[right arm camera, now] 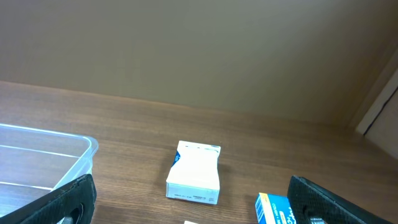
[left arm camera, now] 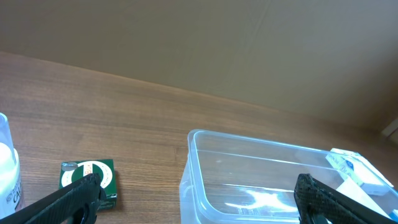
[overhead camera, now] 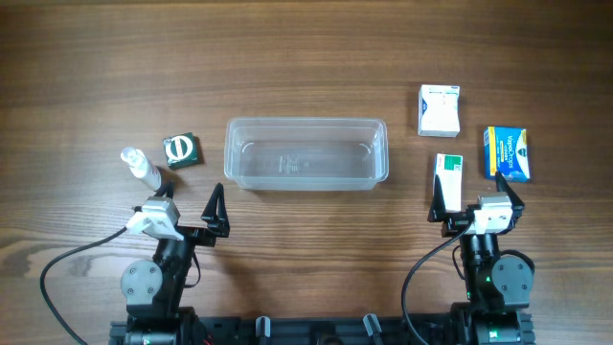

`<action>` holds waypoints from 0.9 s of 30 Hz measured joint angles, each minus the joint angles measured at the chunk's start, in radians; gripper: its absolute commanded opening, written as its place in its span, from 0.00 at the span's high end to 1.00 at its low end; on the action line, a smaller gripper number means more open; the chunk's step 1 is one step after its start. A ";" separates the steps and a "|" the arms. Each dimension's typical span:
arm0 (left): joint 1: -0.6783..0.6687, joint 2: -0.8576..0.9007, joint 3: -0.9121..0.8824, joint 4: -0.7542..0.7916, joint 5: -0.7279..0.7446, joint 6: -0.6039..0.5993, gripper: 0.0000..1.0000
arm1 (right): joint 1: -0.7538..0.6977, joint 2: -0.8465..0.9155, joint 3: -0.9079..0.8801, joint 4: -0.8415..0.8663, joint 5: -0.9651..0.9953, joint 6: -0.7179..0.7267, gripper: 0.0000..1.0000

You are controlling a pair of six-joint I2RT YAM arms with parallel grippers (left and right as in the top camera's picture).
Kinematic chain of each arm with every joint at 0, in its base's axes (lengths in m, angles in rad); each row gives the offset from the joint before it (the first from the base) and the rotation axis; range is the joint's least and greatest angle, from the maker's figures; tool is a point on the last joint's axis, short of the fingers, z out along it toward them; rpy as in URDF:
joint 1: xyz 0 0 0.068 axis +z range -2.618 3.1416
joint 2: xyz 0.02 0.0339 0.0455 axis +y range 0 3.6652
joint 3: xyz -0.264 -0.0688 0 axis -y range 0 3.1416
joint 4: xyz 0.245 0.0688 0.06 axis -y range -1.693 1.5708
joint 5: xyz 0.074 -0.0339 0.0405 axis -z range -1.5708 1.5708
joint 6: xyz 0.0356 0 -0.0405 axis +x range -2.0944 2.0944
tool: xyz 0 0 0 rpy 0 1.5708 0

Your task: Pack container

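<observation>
container [overhead camera: 306, 123]: the clear tub lies at the middle of the desk [overhead camera: 96, 67], its long side running 9 to 3 o'clock, open top up, with nothing inside that you can see.
left fingers [overhead camera: 217, 204]: they sit at about 8 to 9 o'clock from the container, spread wide and holding nothing. In your left wrist view the two black tips frame the tub's near corner.
right fingers [overhead camera: 437, 201]: they sit at about 4 o'clock from the container, also spread wide and empty.
green packet [overhead camera: 181, 149]: small, dark green with a round white mark. It lies flat at 9 o'clock from the container, near it but apart.
spray bottle [overhead camera: 141, 167]: white with a clear top, at 8 o'clock from the green packet and just beside it. You cannot tell whether it stands or lies.
white box [overhead camera: 439, 109]: it lies flat at 2 o'clock from the container, apart from it. In your right wrist view it sits near the centre.
green-and-white box [overhead camera: 448, 172]: it lies at 3 o'clock from the container, just past the tip of one of the right fingers. You cannot tell whether they touch.
blue-and-yellow box [overhead camera: 507, 153]: it lies flat at 3 o'clock from the green-and-white box, near it but apart. It is the rightmost thing on the desk.
</observation>
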 measured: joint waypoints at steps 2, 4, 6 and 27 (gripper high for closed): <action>0.000 0.000 0.000 0.000 0.000 0.000 0.00 | 0.000 0.000 0.000 0.000 0.000 0.000 0.00; 0.000 0.000 0.000 0.000 0.000 0.000 0.00 | 0.000 0.000 0.000 0.000 0.000 0.000 0.00; 0.000 0.000 0.000 0.000 0.000 0.000 0.00 | 0.000 0.000 0.000 0.000 0.000 0.000 0.00; 0.000 0.000 0.000 0.000 0.000 0.000 0.00 | 0.000 0.530 0.442 -0.034 -0.082 0.175 0.00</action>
